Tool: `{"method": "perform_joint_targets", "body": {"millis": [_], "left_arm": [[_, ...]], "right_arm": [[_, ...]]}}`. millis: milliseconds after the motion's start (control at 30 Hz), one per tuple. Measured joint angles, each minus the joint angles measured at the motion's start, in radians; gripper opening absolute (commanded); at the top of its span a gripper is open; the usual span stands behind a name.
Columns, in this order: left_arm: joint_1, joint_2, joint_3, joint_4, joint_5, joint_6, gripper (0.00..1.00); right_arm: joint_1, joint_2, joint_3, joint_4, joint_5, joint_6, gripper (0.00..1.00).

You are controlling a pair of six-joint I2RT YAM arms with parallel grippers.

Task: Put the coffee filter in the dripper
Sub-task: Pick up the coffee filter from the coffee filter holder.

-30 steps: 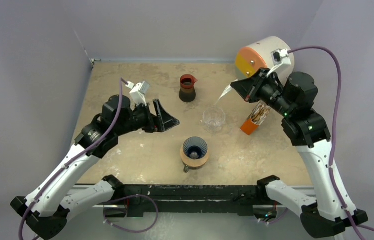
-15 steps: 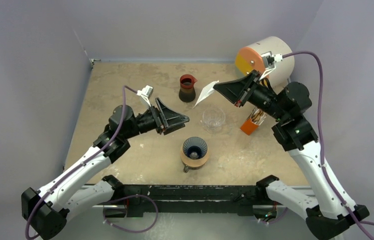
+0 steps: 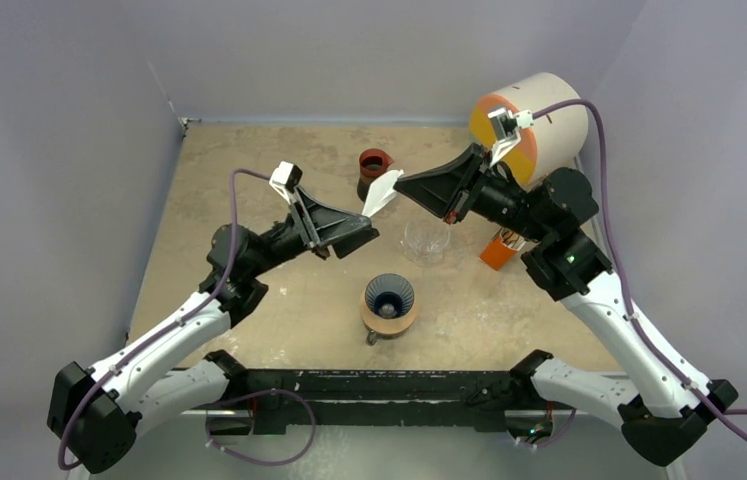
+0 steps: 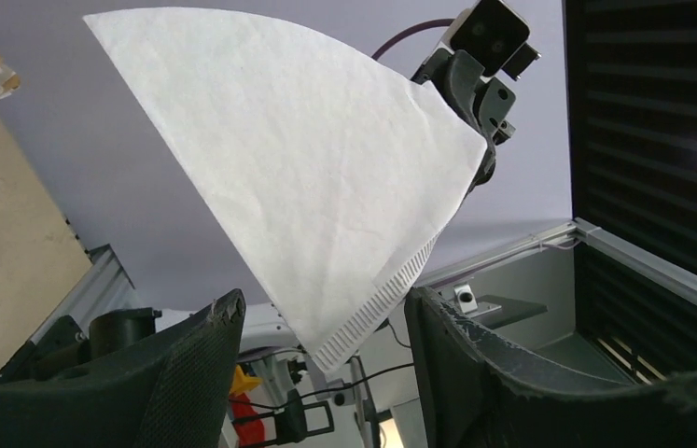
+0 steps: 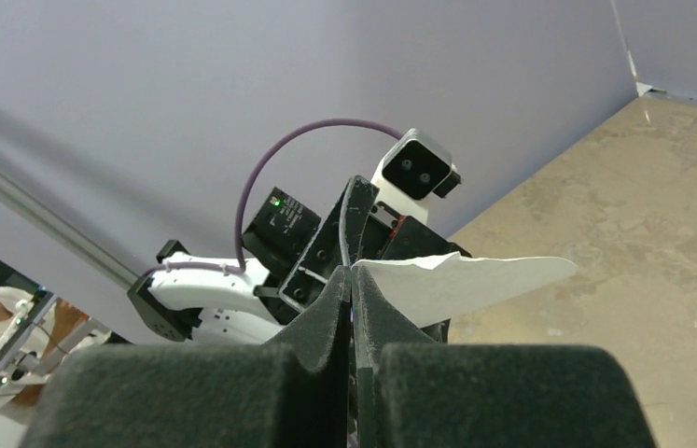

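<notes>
Aloft: filter (image 3: 382,192) pinched by right gripper (image 3: 401,186), tip inside the spread left gripper (image 3: 364,235)

Underneath, a tan, mottled table (image 3: 509,300), closed in by plain lavender walls (image 3: 69,100) at the back and both sides. Toward the far side, a dark jug (image 3: 375,172), a glass cup (image 3: 426,238), an orange holder (image 3: 496,252) and a white-and-orange drum (image 3: 549,110). Nearer the arm bases, at mid-table, the blue dripper (image 3: 389,294), upright on a wooden ring (image 3: 407,318), mouth up.

Right gripper: pressed together on one corner of the filter's curved edge, paper clamped flat in the closed jaws. Left gripper: spread, with the filter's tip hanging in the gap, not clamped; contact with either finger impossible to tell.

Filter held in the air between the two grippers, above the table and beyond the dripper, well apart from it, near the jug and the glass cup in the overhead view. Folded flat into a fan. Tip pointing away from the right gripper and toward the left one; curved edge at the right gripper's end. Long axis slanting from the right gripper's fingertips down to the left gripper's, ribbed seam along one straight side.
</notes>
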State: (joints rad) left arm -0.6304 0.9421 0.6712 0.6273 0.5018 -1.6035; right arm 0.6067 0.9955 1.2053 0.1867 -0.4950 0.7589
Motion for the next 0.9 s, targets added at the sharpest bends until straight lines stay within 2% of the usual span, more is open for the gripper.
{"method": "perform_joint_targets", "body": {"millis": [133,367,767,900], "left_arm": [[0.0,0.005,-0.018,0.07,0.001,-0.043,0.56],[0.0,0.008,-0.023,0.129,0.005,-0.082,0.35],[0.0,0.008,-0.024,0.16,0.012,-0.089,0.24],[0.0,0.009,-0.024,0.165,0.012,-0.089,0.14]], "right_arm": [[0.026,0.006,0.0,0.006,0.003,-0.008,0.0],[0.043,-0.006,-0.023,0.011,0.005,-0.019,0.0],[0.048,-0.107,-0.087,0.005,0.005,-0.026,0.0],[0.048,-0.132,-0.107,0.004,0.005,-0.031,0.0]]}}
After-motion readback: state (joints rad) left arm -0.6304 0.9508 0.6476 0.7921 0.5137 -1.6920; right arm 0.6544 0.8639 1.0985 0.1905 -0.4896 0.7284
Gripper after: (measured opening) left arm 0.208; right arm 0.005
